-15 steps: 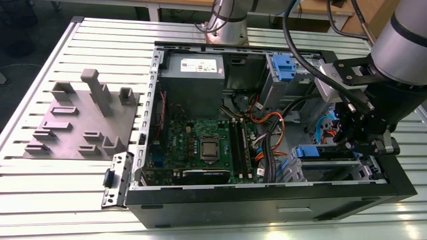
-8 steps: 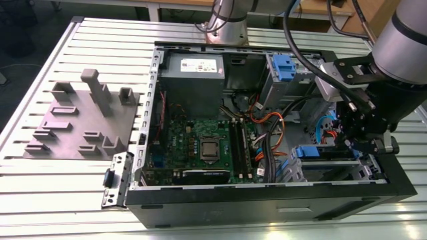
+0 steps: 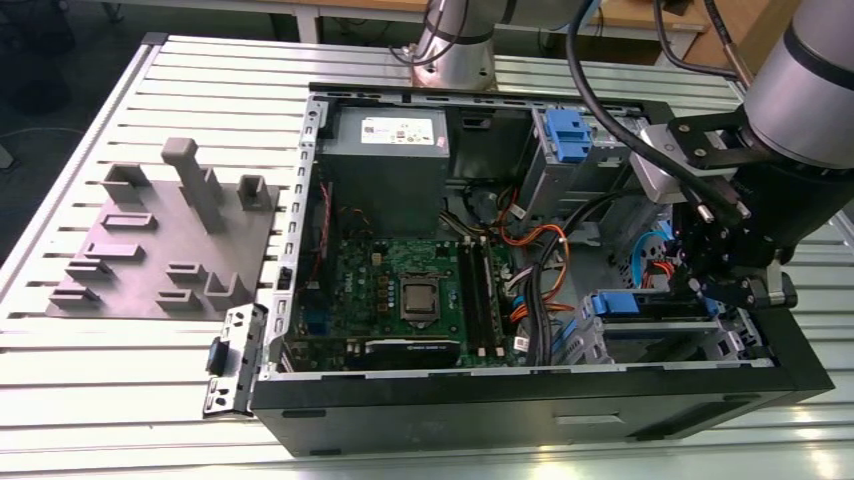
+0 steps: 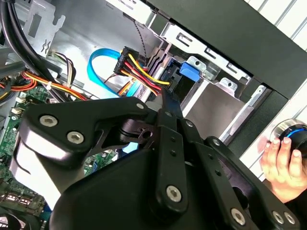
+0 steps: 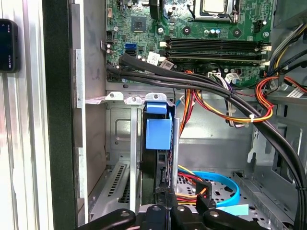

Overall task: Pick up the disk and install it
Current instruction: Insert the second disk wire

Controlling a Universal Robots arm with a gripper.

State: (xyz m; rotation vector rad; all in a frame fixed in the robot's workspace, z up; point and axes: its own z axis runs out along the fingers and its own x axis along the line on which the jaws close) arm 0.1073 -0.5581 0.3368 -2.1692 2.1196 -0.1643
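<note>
In the exterior view, the hand [image 3: 717, 290] is positioned over the drive cage [image 3: 667, 335] of the open computer case [image 3: 534, 400]. In the first wrist view, the disk [image 5: 158, 139] is seated edge-on in the cage, below the motherboard [image 5: 192, 28]. The hand's state cannot be told.

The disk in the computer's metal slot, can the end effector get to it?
Probably yes. The end effector sits right at the disk, which stands in its bay, and nothing blocks the gap; the cables run past to the side.

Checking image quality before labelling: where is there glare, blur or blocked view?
Exterior view: soft overall, bright glare on the slatted table. Second wrist view: the dark gripper linkage blocks the lower half. First wrist view: sharp on the motherboard, drive bay shadowed.
</note>
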